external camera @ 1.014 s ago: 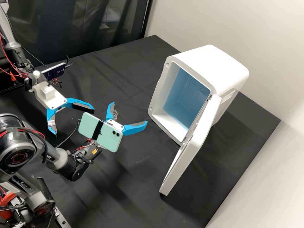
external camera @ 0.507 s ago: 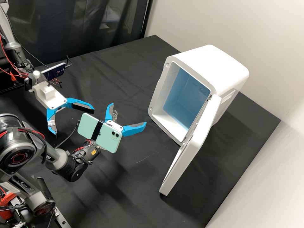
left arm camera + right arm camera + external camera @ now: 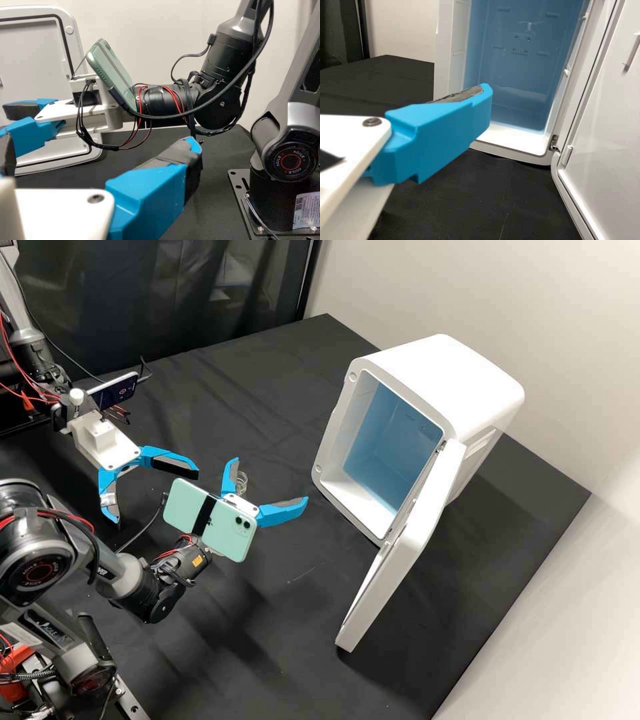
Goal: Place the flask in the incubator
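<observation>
While the incubator (image 3: 453,377) gapes, the flask (image 3: 241,479) stands — below spread right fingers (image 3: 285,507).

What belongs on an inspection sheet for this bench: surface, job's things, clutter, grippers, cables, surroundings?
Surface: flat black bench.
Job's things: small clear glass flask on the bench; white box-shaped incubator with blue interior, its white door open.
Clutter: nothing seen.
Grippers: right gripper open, fingers well above the bench; left gripper open, empty.
Cables: red and black wires beside the arms; thin black cable at the right wrist.
Surroundings: black curtain, white wall.
</observation>
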